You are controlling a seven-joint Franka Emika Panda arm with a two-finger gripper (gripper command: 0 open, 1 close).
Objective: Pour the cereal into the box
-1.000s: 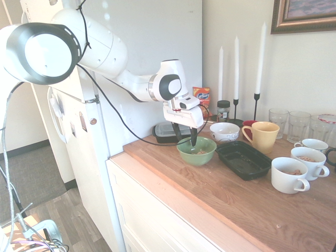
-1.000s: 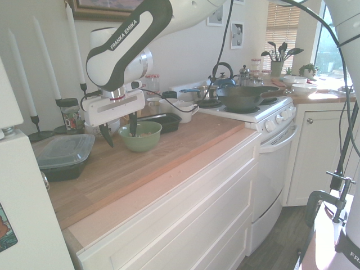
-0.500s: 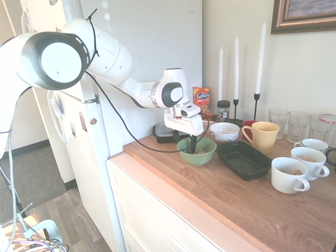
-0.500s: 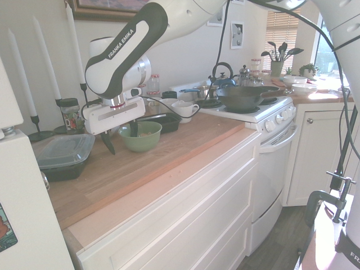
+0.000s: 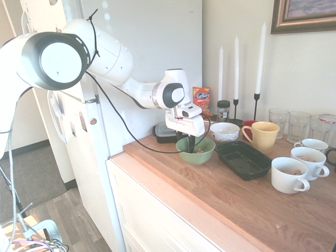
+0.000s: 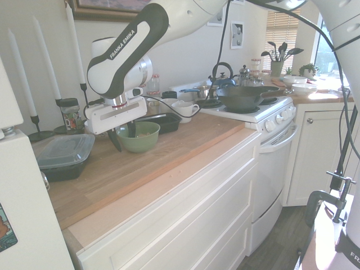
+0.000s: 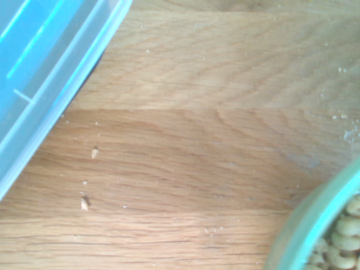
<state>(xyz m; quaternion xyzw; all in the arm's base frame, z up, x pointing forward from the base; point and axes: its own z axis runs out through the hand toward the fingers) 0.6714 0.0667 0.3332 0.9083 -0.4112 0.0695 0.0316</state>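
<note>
The cereal (image 5: 200,151) is a small heap of tan rings in a round green bowl (image 5: 196,153) at the left end of the wooden counter; it also shows in the wrist view as cereal (image 7: 339,243) inside the bowl's rim (image 7: 306,225). My gripper (image 6: 124,136) points down at the bowl's (image 6: 145,139) left rim, one finger (image 6: 116,140) outside it and the other inside. The fingers stand apart, with a narrowed gap. The box (image 5: 244,159), a shallow black tray, lies empty just right of the bowl. It shows behind the bowl as the box (image 6: 162,121) in the second exterior view.
A black container with a clear lid (image 5: 165,131) sits behind the bowl by the wall. A white bowl (image 5: 224,131), a yellow mug (image 5: 261,136), white cups (image 5: 290,176), glasses (image 5: 297,125) and candles (image 5: 257,63) crowd the counter's far side. A stove (image 6: 247,107) adjoins the counter.
The gripper has come down over the green bowl's rim, and its fingers have drawn closer together around that rim. The bowl has not moved.
</note>
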